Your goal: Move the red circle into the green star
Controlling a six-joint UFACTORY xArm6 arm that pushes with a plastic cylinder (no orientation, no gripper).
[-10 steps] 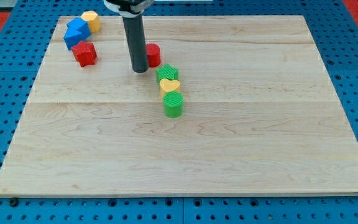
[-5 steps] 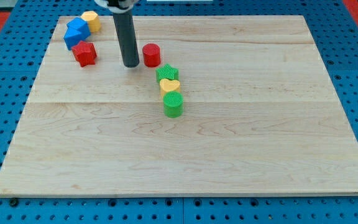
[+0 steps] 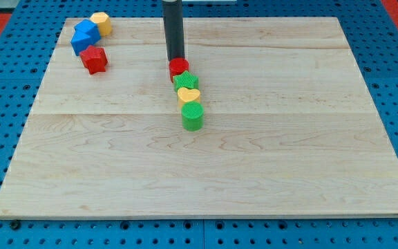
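Observation:
The red circle [image 3: 179,68] sits near the top middle of the wooden board [image 3: 289,138], touching the green star [image 3: 186,81] just below it. My tip [image 3: 175,59] rests right at the red circle's top edge, on the side away from the star. Below the star, in a line, lie a yellow heart [image 3: 188,95] and a green round block [image 3: 193,117].
At the board's top left corner lie a red star-like block [image 3: 94,59], two blue blocks [image 3: 84,36] and a yellow block [image 3: 101,22]. Blue pegboard surrounds the board.
My tip moved from the left of the red circle round to above it. The red circle slid down and right until it met the green star.

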